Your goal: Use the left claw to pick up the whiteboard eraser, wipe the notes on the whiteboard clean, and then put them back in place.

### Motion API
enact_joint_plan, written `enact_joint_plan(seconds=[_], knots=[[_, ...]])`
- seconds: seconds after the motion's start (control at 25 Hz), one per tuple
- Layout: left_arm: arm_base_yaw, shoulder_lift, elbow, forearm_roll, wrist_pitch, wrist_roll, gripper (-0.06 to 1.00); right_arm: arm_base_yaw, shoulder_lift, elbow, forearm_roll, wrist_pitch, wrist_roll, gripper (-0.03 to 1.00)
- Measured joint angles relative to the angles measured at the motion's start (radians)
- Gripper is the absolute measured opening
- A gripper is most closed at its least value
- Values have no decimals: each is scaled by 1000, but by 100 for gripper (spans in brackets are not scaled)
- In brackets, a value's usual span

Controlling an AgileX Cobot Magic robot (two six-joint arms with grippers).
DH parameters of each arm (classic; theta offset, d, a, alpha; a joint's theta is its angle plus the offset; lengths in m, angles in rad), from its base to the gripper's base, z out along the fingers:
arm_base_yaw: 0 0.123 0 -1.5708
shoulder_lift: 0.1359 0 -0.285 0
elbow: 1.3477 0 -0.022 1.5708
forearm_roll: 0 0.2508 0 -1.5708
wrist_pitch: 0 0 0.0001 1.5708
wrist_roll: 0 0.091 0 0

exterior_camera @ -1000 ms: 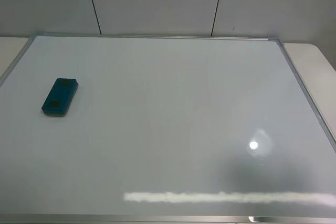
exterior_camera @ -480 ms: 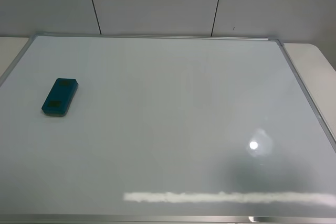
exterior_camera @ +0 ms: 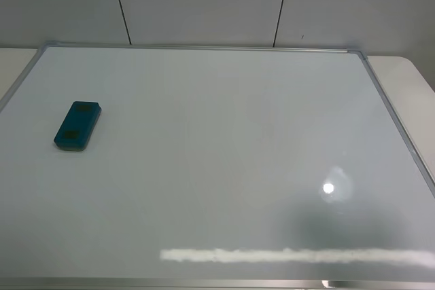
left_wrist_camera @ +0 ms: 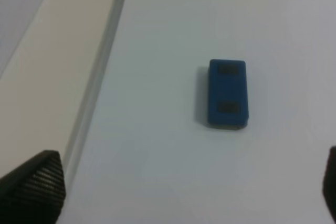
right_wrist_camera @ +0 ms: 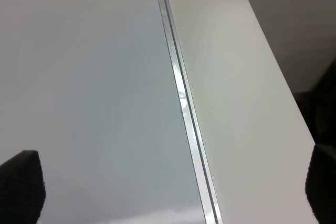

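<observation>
The teal-blue whiteboard eraser lies flat on the left part of the whiteboard, with nothing touching it. The left wrist view shows the eraser ahead of the left claw, well clear of it. That claw is open, its two black fingertips at the picture's lower corners and nothing between them. No notes show on the board in any view. My right gripper is open too, straddling the board's silver frame. Neither arm appears in the exterior high view.
The board rests on a pale table that shows beyond its left and right edges. Grey wall panels stand behind the far edge. A lamp glare and a bright streak reflect near the front.
</observation>
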Motion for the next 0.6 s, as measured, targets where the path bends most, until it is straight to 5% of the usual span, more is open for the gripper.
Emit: enact_joint_plan(seconds=[0.6], knots=[[0,0,78,-13,-1,0,99,0,0,0,1,0,0,99]])
